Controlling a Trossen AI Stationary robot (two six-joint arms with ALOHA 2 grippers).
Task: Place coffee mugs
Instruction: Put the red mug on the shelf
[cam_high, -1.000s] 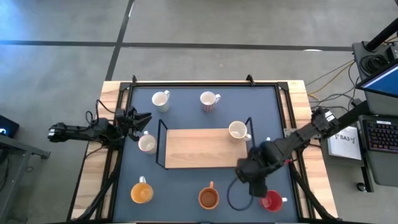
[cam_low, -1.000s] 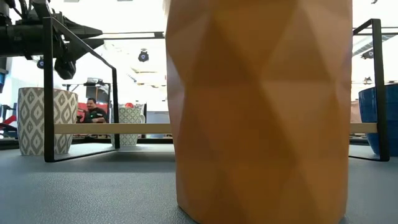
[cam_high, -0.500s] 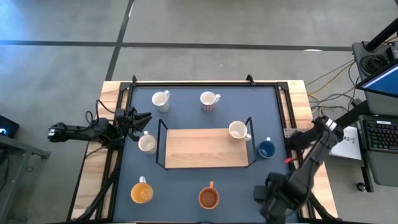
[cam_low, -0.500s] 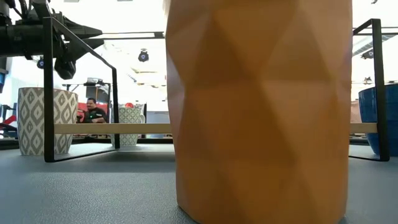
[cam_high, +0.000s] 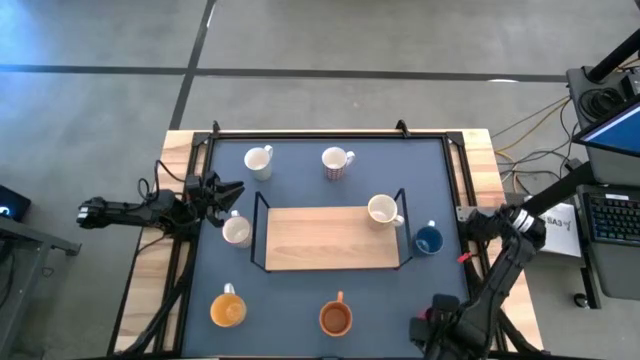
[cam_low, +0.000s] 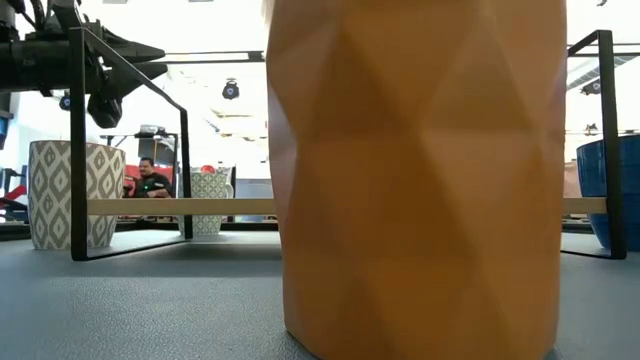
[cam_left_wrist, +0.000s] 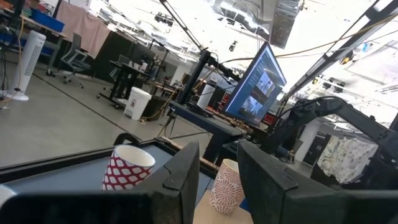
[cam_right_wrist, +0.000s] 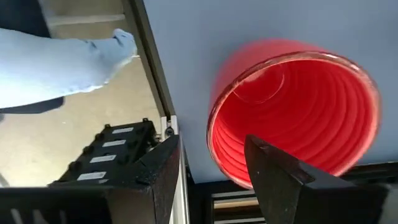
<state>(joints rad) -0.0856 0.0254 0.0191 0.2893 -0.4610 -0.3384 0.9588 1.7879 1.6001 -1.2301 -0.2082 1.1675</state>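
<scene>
My right gripper (cam_right_wrist: 208, 171) hangs open just above the red mug (cam_right_wrist: 292, 115), which stands upright with its mouth up toward the fingers, off the wooden rack's (cam_high: 330, 238) near right corner. The left gripper (cam_high: 228, 192) waits open beside the rack's left end.
</scene>
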